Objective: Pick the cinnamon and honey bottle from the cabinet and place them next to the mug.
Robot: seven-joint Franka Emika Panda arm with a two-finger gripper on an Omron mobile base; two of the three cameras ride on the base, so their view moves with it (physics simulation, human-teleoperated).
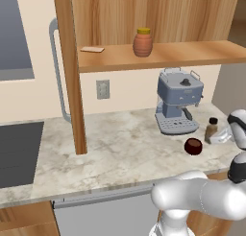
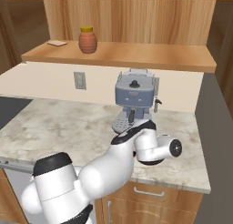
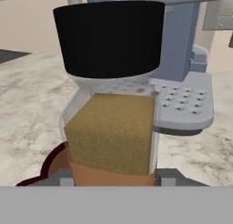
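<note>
One marble counter, wood cabinet above; claw clamped on cinnamon beside mug.

I see the cinnamon close up, dark cap on top, coffee machine behind, mug lower left.

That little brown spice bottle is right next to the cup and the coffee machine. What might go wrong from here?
1. The hand grips the cinnamon close beside the mug; lowering or pulling away carelessly might knock either one.
2. The coffee machine stands just behind, so a wide swing could hit it.
3. The honey bottle sits on the cabinet shelf; reaching it means clearing that machine.
</note>
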